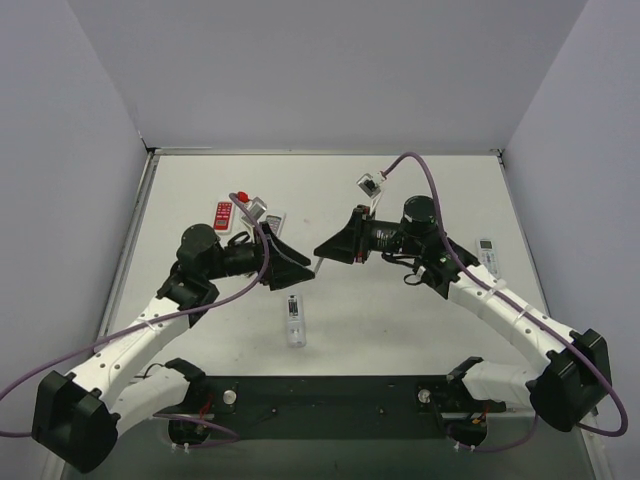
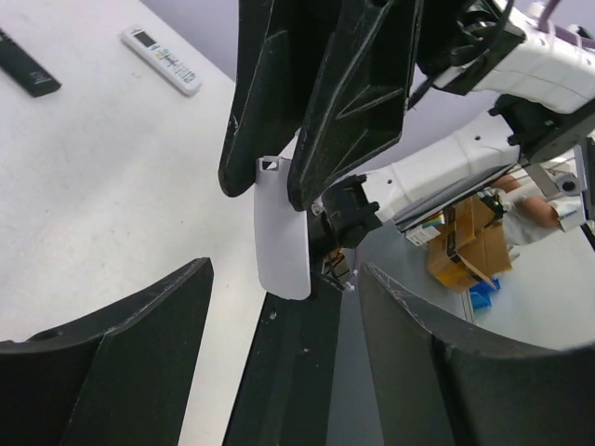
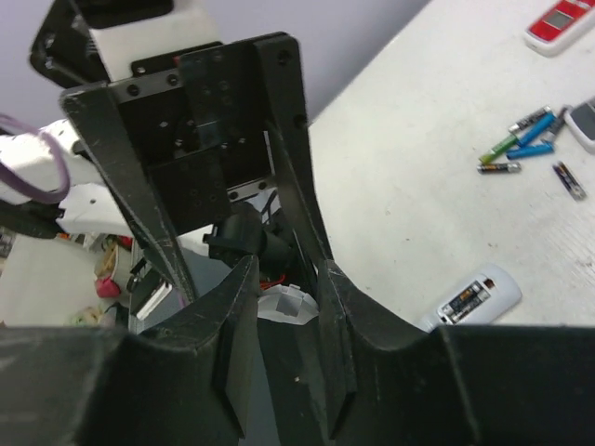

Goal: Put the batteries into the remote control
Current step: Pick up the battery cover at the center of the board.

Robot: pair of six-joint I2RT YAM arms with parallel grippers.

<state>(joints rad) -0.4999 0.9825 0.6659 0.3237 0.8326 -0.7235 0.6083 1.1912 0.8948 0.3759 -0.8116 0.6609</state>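
Note:
The white remote control (image 1: 293,322) lies back up on the table below both grippers. In the right wrist view the remote control (image 3: 479,297) has its recess open, with dark and blue shapes inside. Several loose batteries (image 3: 521,144) with green, blue and dark wraps lie farther off. Above the table, my right gripper (image 1: 322,250) (image 3: 286,279) is shut on a thin white battery cover (image 2: 282,232) (image 3: 296,302). My left gripper (image 1: 304,270) (image 2: 284,279) faces it with its fingers spread wide on either side of the cover's lower end, touching nothing.
A red remote (image 1: 224,214) and a grey remote (image 1: 260,212) lie at the back left. A wider white remote with a screen (image 1: 488,255) sits at the right, also seen as the white remote (image 2: 160,60) near a dark remote (image 2: 23,65). White walls enclose the table.

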